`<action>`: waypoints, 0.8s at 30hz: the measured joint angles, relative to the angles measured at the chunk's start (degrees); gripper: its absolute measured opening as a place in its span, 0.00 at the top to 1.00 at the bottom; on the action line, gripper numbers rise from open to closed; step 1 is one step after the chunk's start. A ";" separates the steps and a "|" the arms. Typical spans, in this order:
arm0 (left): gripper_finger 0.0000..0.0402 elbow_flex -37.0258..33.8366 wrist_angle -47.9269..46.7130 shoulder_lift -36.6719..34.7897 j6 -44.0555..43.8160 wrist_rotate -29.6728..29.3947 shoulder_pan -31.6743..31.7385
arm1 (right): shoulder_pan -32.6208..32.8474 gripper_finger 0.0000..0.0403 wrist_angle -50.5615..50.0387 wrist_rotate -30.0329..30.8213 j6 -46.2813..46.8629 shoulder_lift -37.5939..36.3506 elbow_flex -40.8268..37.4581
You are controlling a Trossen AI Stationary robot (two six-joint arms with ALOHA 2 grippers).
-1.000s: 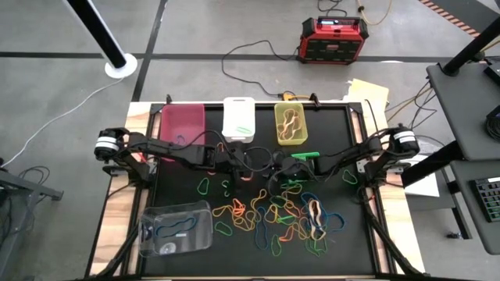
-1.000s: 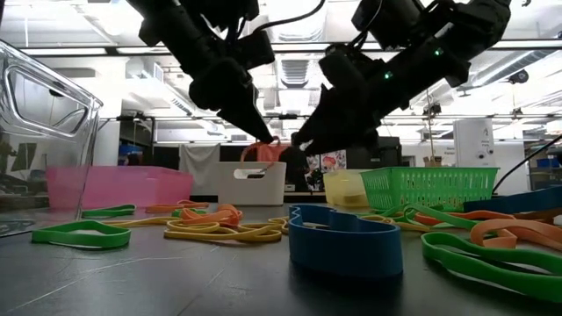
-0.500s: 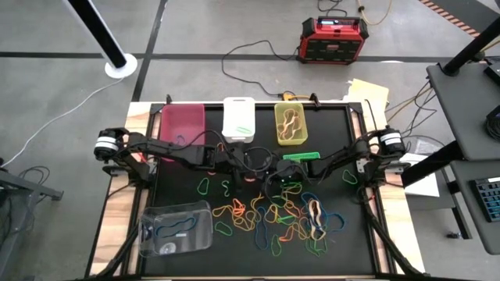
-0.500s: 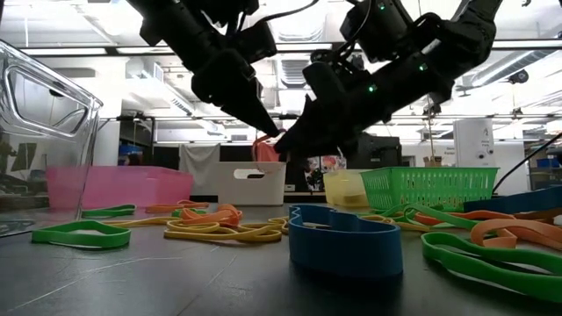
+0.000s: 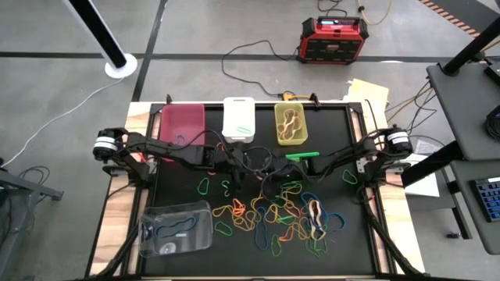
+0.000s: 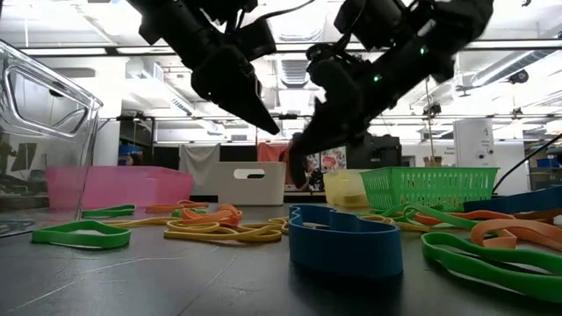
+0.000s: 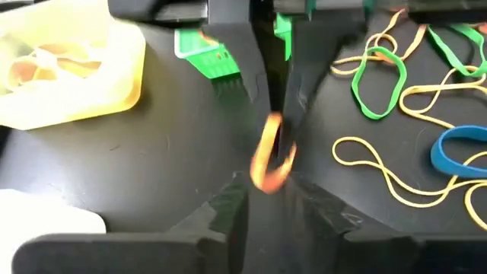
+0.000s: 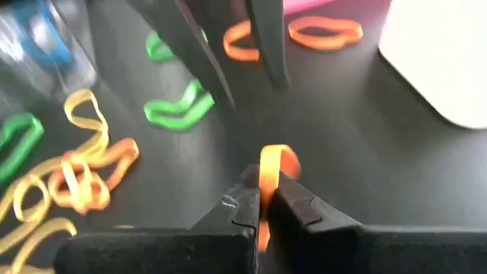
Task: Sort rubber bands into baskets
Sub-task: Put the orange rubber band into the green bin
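Note:
An orange rubber band [image 8: 272, 164] hangs in the air over the middle of the black table, with my right gripper [image 8: 262, 199] shut on it. My left gripper [image 7: 268, 204] faces it from the table's left. Its fingers [image 8: 268, 53] stand open just beyond the band's free loop and clear of it. Many more rubber bands [image 5: 275, 218] lie heaped on the near half of the table. The pink [image 5: 182, 122], white [image 5: 239, 119] and yellow-green baskets [image 5: 290, 123] stand along the far edge. The green mesh basket [image 5: 301, 156] is by my right arm, and the clear basket [image 5: 176, 228] is at the near left. My right gripper pinches the orange band between its two fingers. One strand runs back in the slit between them, and a short loop [image 8: 278, 158] sticks out past the tips. The fingers come from the table's right, slanting downward. The band is lifted clear of the table [image 6: 274, 154].
Loose green and orange bands [image 8: 179, 106] lie on the table under the grippers. The yellow-green basket holds orange bands and the clear one a blue band. A red-black box [image 5: 332, 39] with cables sits on the floor behind the table.
My right gripper has moved in toward my left gripper, rolled a little and shut on the orange band. My left gripper, which held the band a second ago, has opened and let go without moving away. The band stays in the air at about the same spot.

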 joint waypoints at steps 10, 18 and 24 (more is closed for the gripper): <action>0.67 0.00 -11.27 -4.67 -0.24 0.02 0.00 | 1.34 0.98 -51.56 3.15 7.96 -13.09 11.05; 0.68 0.00 -12.07 -4.53 -3.66 0.50 0.00 | 0.44 0.95 -61.26 6.14 18.73 -19.59 6.42; 0.68 0.00 -10.87 -2.17 -4.33 4.07 0.00 | 0.40 0.82 -60.74 6.16 22.51 -21.32 2.94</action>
